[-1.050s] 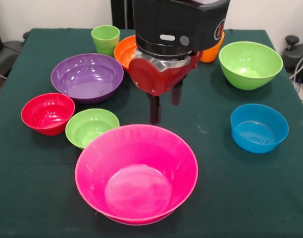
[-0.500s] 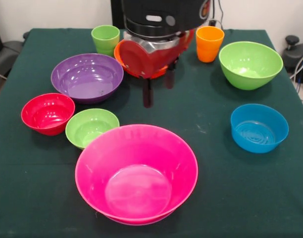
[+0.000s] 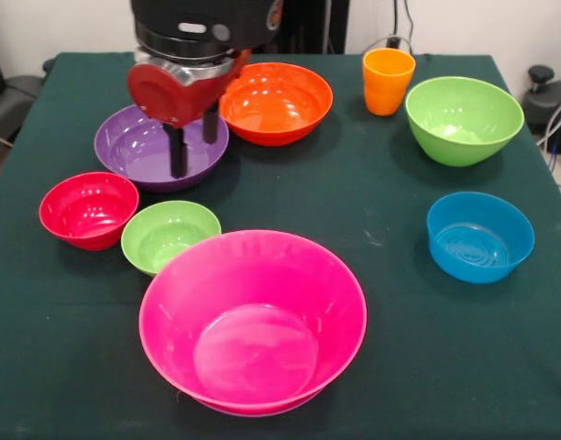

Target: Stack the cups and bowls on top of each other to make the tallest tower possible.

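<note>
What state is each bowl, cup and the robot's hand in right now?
hand: open, empty, over the purple bowl
purple bowl: upright, empty
pink bowl: upright, empty
orange bowl: upright, empty
large green bowl: upright, empty
blue bowl: upright, empty
red bowl: upright, empty
small green bowl: upright, empty
orange cup: upright

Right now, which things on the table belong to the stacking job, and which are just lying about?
Job:
pink bowl
purple bowl
orange bowl
large green bowl
blue bowl
red bowl
small green bowl
orange cup
gripper, over the purple bowl

Lying about:
nothing visible
</note>
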